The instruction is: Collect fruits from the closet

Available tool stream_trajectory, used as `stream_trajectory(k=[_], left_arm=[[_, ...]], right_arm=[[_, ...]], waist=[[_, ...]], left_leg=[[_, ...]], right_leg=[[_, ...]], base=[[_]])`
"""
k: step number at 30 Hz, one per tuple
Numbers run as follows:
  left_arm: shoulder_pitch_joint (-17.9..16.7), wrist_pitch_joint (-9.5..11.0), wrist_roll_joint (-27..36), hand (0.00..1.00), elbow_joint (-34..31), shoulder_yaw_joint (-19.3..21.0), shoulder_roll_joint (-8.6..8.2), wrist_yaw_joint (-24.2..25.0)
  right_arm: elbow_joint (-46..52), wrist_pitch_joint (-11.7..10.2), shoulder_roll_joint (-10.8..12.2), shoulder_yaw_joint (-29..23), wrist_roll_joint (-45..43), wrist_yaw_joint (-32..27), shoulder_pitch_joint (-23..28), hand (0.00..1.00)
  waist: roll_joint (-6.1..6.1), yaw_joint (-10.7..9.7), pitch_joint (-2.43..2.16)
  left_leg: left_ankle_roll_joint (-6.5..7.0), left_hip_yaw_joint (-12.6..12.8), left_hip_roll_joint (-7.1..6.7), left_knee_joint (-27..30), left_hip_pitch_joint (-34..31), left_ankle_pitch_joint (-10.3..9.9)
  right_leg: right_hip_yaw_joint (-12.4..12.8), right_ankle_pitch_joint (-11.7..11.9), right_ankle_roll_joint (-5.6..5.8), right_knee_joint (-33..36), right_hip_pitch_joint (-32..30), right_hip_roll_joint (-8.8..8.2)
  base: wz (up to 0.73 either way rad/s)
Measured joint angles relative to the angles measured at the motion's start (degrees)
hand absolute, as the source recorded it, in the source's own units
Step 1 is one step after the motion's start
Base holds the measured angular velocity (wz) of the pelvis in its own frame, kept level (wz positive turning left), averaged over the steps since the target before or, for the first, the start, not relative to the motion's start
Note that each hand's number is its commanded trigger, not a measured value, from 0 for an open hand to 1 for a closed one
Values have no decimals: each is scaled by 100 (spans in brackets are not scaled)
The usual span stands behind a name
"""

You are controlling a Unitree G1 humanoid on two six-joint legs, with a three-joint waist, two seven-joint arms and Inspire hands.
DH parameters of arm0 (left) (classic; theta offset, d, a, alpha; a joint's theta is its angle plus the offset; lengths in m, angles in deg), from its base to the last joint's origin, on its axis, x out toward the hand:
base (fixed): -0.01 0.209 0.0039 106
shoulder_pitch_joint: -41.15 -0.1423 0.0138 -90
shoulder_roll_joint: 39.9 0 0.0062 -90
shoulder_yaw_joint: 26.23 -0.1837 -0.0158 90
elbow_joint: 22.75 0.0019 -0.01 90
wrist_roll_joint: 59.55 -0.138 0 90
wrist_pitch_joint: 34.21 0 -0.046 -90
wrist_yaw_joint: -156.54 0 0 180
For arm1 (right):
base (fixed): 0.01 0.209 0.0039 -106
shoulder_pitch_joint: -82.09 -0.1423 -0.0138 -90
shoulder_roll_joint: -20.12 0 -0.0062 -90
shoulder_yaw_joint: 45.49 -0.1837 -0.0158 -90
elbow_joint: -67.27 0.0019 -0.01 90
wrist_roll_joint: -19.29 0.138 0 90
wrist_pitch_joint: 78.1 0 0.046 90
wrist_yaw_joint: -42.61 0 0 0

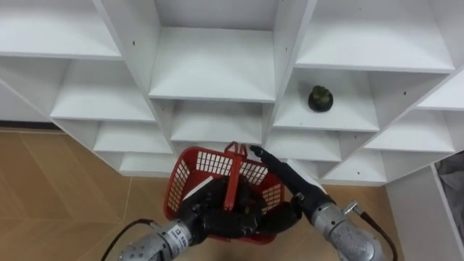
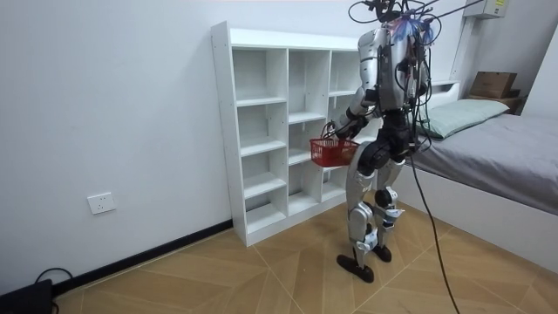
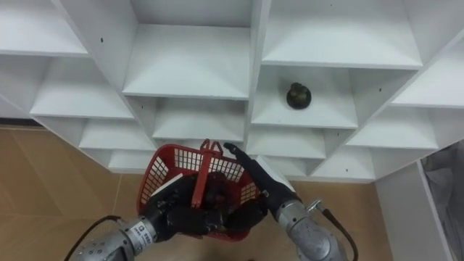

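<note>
Left robot hand (image 1: pixel 216 215) clutches red basket (image 1: pixel 183 177), right robot hand (image 1: pixel 292 181) straight-fingered over its rim

From the head, in stereo, steeply down, close above the left hand (image 1: pixel 214 217) and red basket (image 1: pixel 190 174), facing the white closet (image 1: pixel 210 69) just beyond that hand. From well off, seemingly side-on, sharing the same closet and basket.

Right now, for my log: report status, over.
Left hand shut on red basket. Right hand open above basket rim. Dark green fruit sits on white shelf, up right. Nothing in between.
</note>
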Motion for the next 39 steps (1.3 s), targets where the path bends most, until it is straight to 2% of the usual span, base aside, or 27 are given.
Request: stream_trajectory(k=[6,13,15,16,22,28,35,39], left_arm=[[-177,1,-578,100,3,392,-28,-325],[-281,0,-797,100,161,664,-51,-804],[-289,-1,-840,100,247,703,-64,-908],[-306,-1,-851,100,280,698,-69,-978],[-384,-1,-850,100,299,693,-70,-1113],[-434,-1,-849,100,298,689,-70,-1124],[-430,0,-849,100,269,693,-118,-1179],[-417,13,-849,100,156,798,-181,-1249]], right_arm=[[15,0,0,-80,3,-208,118,0],[158,-2,-1,-306,4,-698,250,0],[186,-4,-1,-342,8,-866,251,0],[192,-8,-1,-345,25,-974,249,0],[212,-109,0,-389,165,-1352,271,0],[212,-266,15,-504,101,-1766,272,0],[212,-323,30,-525,-61,-2107,320,0],[212,-396,135,-524,-67,-2363,319,0]], waist=[[4,-19,-4],[42,-16,-14],[66,-20,-8],[89,-22,-22],[141,-43,-41],[138,-131,-43],[127,-205,-49],[100,-207,-63]], left_leg=[[-7,18,-4,-131,164,-2],[-26,31,8,-153,259,-18],[-30,31,13,-172,325,-21],[-31,31,14,-199,364,-27],[-32,37,8,-246,498,-25],[-32,83,7,-236,495,-25],[-34,179,24,-274,522,-27],[-38,170,34,-258,476,-28]], right_leg=[[88,3,12,-117,122,53],[90,7,18,-201,235,72],[82,7,18,-213,299,77],[70,3,16,-215,327,77],[87,-16,9,-191,414,75],[106,-16,9,-192,396,73],[193,-15,9,-180,371,97],[205,-14,6,-178,335,107]], base=[[-6],[-1],[0],[0],[-1],[-1],[-7],[-1]])
